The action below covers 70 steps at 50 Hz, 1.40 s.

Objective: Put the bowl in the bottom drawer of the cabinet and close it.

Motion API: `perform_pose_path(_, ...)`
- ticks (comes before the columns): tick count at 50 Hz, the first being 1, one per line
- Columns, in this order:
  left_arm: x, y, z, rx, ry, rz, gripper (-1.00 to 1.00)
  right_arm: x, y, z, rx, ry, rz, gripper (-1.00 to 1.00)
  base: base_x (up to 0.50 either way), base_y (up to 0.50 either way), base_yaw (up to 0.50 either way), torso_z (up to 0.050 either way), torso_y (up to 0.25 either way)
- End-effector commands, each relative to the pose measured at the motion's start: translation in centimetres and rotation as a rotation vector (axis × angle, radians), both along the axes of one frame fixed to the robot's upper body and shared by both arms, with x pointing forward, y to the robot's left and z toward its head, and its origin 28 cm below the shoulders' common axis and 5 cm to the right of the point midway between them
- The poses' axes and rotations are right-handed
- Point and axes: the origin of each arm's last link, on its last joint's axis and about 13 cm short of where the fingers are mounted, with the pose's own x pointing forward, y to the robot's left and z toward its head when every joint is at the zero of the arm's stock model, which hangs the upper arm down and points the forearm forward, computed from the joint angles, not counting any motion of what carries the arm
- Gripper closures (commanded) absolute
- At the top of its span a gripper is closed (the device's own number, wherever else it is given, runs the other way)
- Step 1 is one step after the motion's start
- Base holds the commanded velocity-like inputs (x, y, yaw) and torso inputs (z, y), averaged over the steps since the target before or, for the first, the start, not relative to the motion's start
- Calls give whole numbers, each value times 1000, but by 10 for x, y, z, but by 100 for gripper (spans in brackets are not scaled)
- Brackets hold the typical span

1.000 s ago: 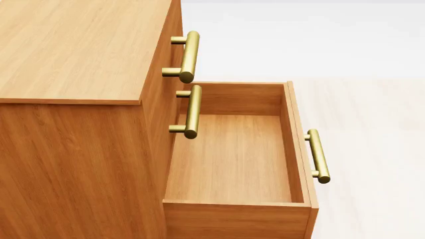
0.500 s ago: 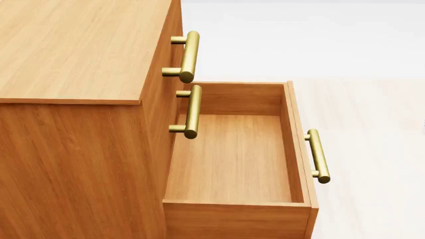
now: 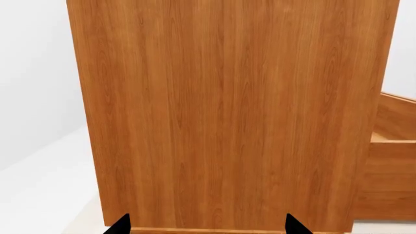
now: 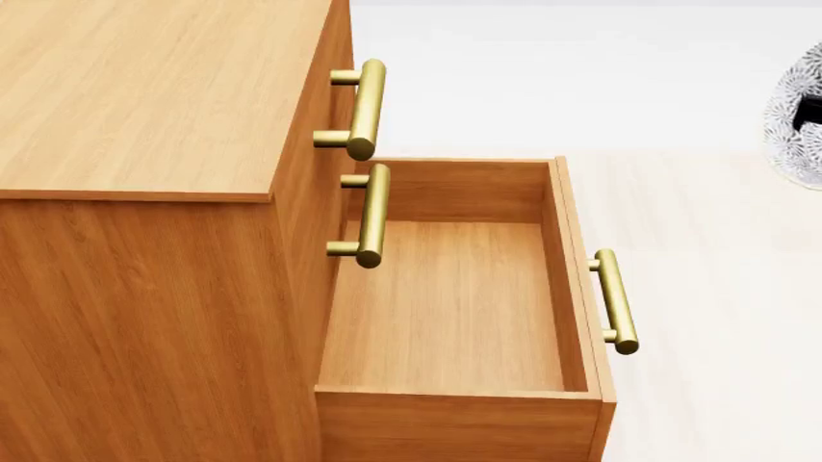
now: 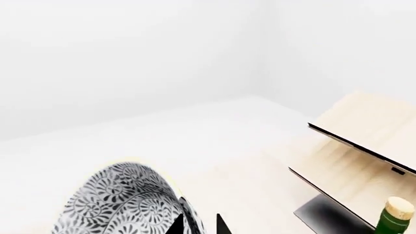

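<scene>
Left wrist view: the left hand (image 3: 206, 225) faces the cabinet (image 3: 227, 112) side, fingers spread, empty.

Head view: the bottom drawer (image 4: 449, 308) stands open and empty; the bowl (image 4: 796, 120) shows at the right edge.

Right wrist view: the right hand (image 5: 198, 225) pinches the bowl's (image 5: 120, 202) rim. Carrying step; next, I judge, swing it over the drawer and lower

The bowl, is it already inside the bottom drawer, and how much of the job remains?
Not yet. Done: the bottom drawer stands pulled out and empty. In hand: the right gripper pinches the bowl's rim, and the bowl shows at the head view's right edge, off to the side of the drawer. Left: carry it over, lower it in, release, then push the drawer shut into the cabinet.
</scene>
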Motion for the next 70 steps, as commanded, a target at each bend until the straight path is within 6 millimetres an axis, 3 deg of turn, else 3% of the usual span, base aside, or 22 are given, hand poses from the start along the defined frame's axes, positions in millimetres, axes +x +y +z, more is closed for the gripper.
perform_pose_path(1,1,1,-2,0,1,0,-100,17,9,18,-36,-18,70,100,0,0,0,0,0)
perform_pose_path(24,1,-1,-2,0,2,-3,-100,53,38,30,-26,15,200,100,0,0,0,0,0)
perform_pose_path(49,1,0,-3,0,0,-2,-100,86,60,15,50,99,320,100,0,0,0,0,0)
perform_pose_path(70,0,0,-3,-1,1,-1,-100,94,72,-2,62,169,373,100,0,0,0,0,0)
